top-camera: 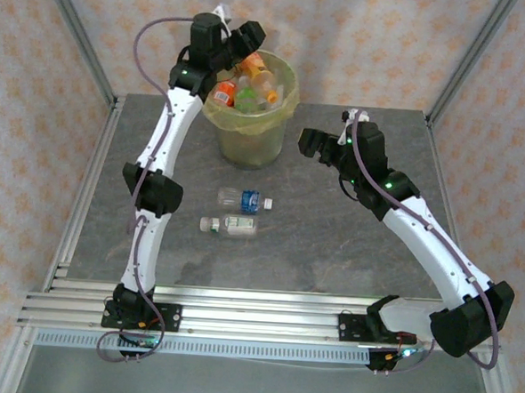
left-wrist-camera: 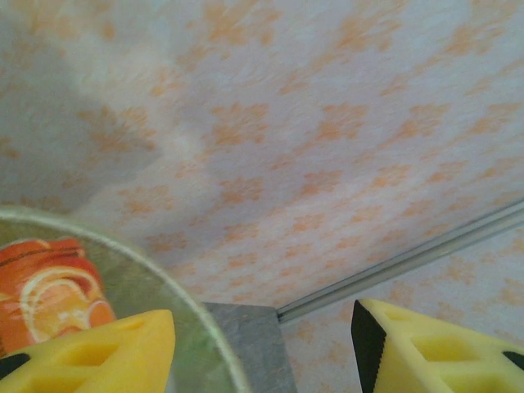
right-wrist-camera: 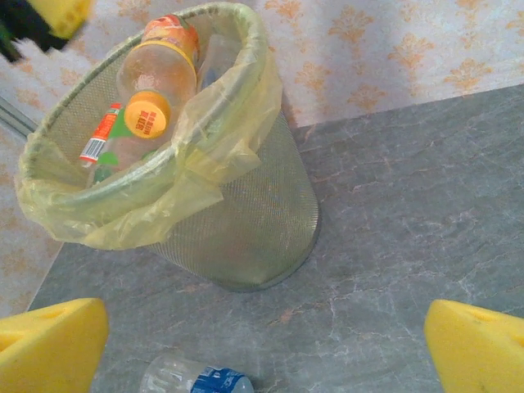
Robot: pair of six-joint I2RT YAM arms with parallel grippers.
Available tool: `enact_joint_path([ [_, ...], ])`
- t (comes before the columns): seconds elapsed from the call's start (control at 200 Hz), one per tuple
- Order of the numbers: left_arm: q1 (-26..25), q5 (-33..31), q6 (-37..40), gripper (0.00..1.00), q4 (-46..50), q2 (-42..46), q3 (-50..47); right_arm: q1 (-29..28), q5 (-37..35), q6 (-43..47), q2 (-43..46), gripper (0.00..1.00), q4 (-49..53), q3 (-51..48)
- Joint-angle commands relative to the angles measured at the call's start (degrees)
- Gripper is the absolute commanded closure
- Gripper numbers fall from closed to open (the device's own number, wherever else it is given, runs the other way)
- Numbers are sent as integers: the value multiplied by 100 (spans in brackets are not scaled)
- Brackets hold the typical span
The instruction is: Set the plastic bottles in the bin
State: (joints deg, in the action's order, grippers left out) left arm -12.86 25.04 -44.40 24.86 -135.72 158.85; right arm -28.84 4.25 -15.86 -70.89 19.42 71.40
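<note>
Bin (top-camera: 248,144) sits beneath spread left claw (top-camera: 237,38); right claw (top-camera: 312,144), likewise spread, hangs just right of it.

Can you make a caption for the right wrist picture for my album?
The open right gripper looks at the bin of bottles, one blue-label bottle lying on the table.

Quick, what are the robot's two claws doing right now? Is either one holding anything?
Left gripper: open, holding nothing.
Right gripper: open, holding nothing.
</note>
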Motion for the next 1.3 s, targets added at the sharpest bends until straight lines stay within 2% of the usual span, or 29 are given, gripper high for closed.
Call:
enact_joint_path([
  [0.0,74,19,277,39,292,738,88,-16,-45,34,74,1,101,164],
  [0.18,50,23,634,31,1447,1256,40,-16,-227,13,135,1,247,163],
  [0.27,-35,-229,971,27,2009,1837,-544,-16,-374,-5,180,1,405,160],
  [0.325,-96,-402,1106,25,1969,2429,-1389,-16,-432,0,207,1,496,126],
  [0.415,-176,-758,1107,19,1246,3738,-3325,-16,-515,3,276,1,519,-28],
  [0.54,-242,-1531,877,10,647,5341,-5522,-16,-623,13,279,1,573,-187],
  [0.656,-371,-2186,339,0,521,6582,-7124,-16,-720,27,278,1,739,-188],
  [0.801,-731,-3076,-1086,0,782,7927,-9101,-16,-829,2,274,1,1011,-179],
  [0.941,-1391,-3860,-2438,0,1146,9065,-10636,-16,-890,48,247,1,1242,-222],
  [1.091,-2172,-4335,-3324,0,1460,9404,-11395,-16,-943,118,139,1,1448,-233],
  [1.291,-2948,-4403,-4038,0,1234,8376,-11661,-14,-979,135,10,1,1486,-266],
])
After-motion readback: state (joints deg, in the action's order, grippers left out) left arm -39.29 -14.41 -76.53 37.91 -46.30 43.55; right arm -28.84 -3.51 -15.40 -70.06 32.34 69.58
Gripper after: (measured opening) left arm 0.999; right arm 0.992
